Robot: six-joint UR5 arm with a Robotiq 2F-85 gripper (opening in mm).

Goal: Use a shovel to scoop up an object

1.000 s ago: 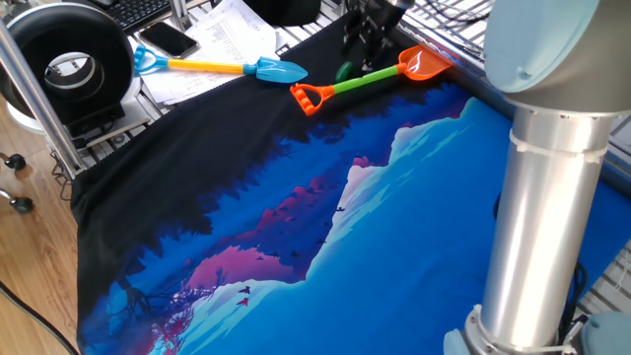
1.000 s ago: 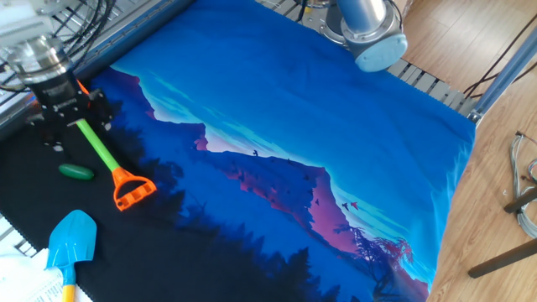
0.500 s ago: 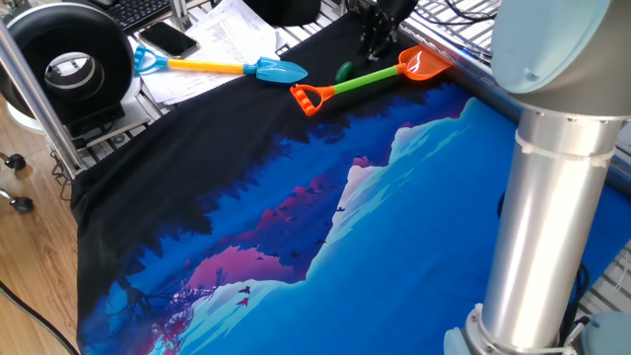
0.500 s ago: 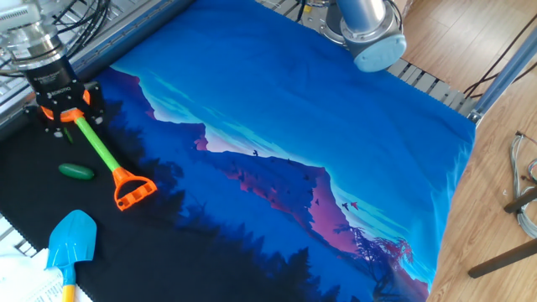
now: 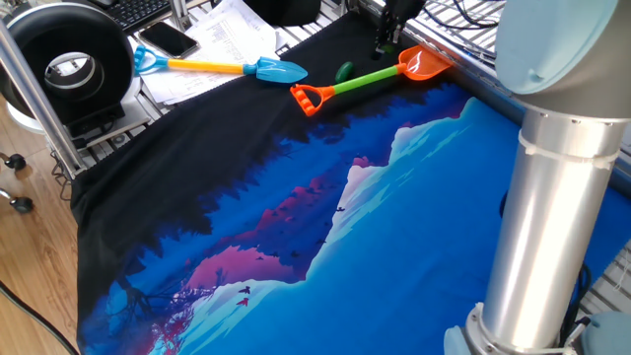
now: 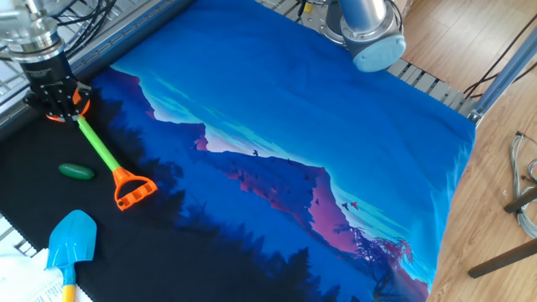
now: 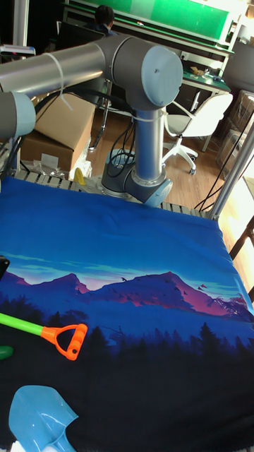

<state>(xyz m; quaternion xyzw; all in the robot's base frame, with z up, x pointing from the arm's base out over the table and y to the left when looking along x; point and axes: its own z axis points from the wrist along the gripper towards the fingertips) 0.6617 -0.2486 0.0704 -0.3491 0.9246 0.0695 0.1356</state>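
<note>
The worktop [image 6: 352, 126] was covered by a blue and black mountain-print cloth [image 5: 296, 247]. The UR5 arm [image 5: 552, 197] reached across it to the far edge. A blue-bladed shovel [image 5: 227, 67] lay apart from the task items, its blade also visible in the other fixed view.

The shovel [image 6: 107, 159] lay flat on the dark part of the cloth, lime shaft running from the D-handle to the orange blade. The hand [image 6: 55, 94] was positioned directly over the blade end, low and close to it. Whether its fingers were spread or pressed together could not be determined from any view; contact with the blade could not be confirmed.

The object [image 6: 76, 171] rested on the cloth just beside the shaft, apart from it, on the side away from the arm's base.

Assessment: the step in hand appeared to be acquiring the shovel. A grasp on the shaft, nearer the handle, would leave the blade free to slide under the object; the blade should be kept low and flat against the cloth.
</note>
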